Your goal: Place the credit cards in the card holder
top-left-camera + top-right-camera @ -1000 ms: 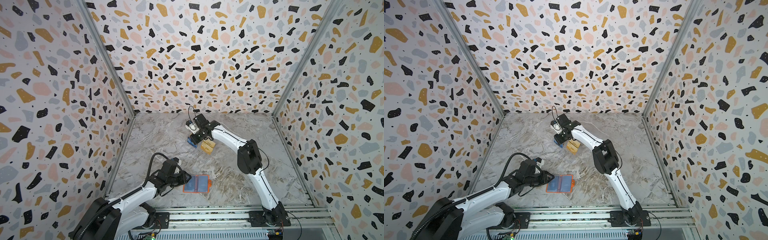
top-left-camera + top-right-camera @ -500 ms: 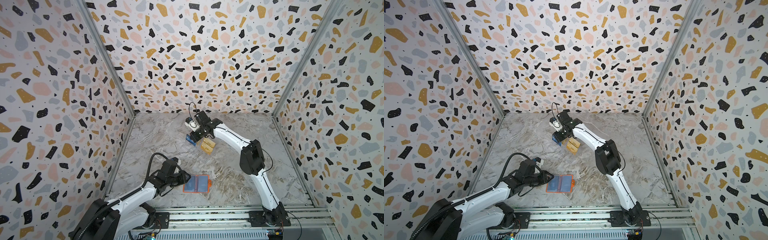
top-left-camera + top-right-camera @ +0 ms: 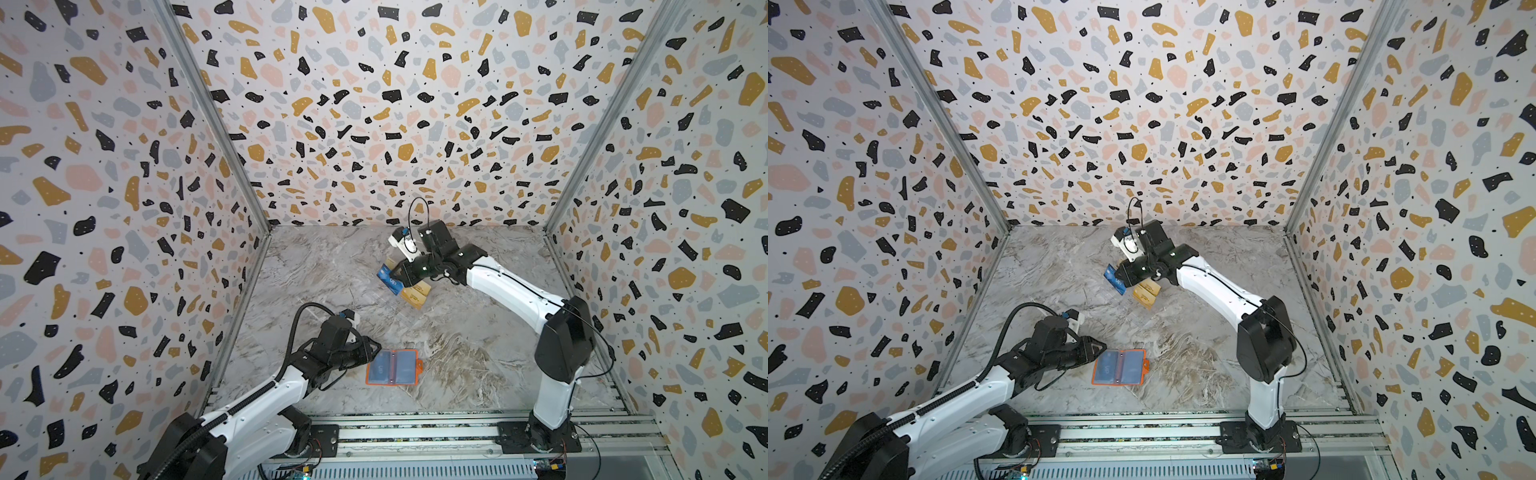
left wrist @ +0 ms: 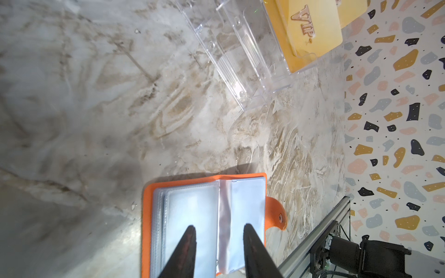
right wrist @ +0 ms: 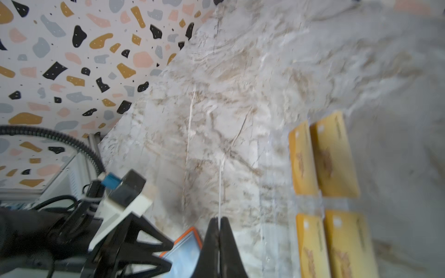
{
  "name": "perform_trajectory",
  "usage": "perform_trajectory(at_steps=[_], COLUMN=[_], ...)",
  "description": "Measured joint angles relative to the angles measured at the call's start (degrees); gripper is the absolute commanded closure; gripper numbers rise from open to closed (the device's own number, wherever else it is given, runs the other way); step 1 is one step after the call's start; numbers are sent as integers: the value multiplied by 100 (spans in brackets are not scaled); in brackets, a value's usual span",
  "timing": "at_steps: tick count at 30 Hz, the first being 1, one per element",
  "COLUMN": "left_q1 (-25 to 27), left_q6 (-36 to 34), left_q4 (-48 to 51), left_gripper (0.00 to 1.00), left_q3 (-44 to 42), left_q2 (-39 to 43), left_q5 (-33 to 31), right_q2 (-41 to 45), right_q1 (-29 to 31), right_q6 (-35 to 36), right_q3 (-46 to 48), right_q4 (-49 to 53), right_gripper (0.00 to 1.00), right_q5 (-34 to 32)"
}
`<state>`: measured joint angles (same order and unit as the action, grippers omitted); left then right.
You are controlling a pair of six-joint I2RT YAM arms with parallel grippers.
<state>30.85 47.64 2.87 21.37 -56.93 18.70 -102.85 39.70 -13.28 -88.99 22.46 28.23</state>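
Right tool was clamped on one edge of a thin blue plastic credit card, beside the gold cards in the clear acrylic rack. Left tool stood jaws apart at the open orange leather-like card holder on the worktop. I judged the card light, stiff and slick: pinch short, leave the leading end free.

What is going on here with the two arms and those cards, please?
The right gripper is shut on a blue card, holding it by the clear rack where the gold cards sit. The left gripper, jaws apart, hangs over the open orange card holder near the front rail, fingertips above its clear sleeves. The held card has not reached the holder yet.
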Motion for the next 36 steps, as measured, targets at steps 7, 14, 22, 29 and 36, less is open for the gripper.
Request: perform_trajectory(at_steps=[7, 14, 22, 29, 36], left_q1=[17, 175, 302, 304, 304], left_q6=[-4, 103, 120, 118, 114], left_q4=[-153, -616, -852, -837, -802], left_gripper=[65, 66, 75, 81, 85], left_q3=[2, 2, 0, -76, -175], left_q2=[-212, -546, -1005, -1038, -1038], left_q5=[-17, 26, 24, -37, -87], right_q2=[1121, 1296, 1296, 1246, 1126], right_q1=[122, 599, 643, 667, 748], right_q6=[-1578, -2911, -3729, -3967, -4089], right_q3=[2949, 4522, 5003, 5108, 5149], right_q4=[-1464, -2736, -3668, -3969, -4109], right_gripper=[100, 100, 100, 100, 100], right_q5=[640, 977, 1019, 1019, 1016])
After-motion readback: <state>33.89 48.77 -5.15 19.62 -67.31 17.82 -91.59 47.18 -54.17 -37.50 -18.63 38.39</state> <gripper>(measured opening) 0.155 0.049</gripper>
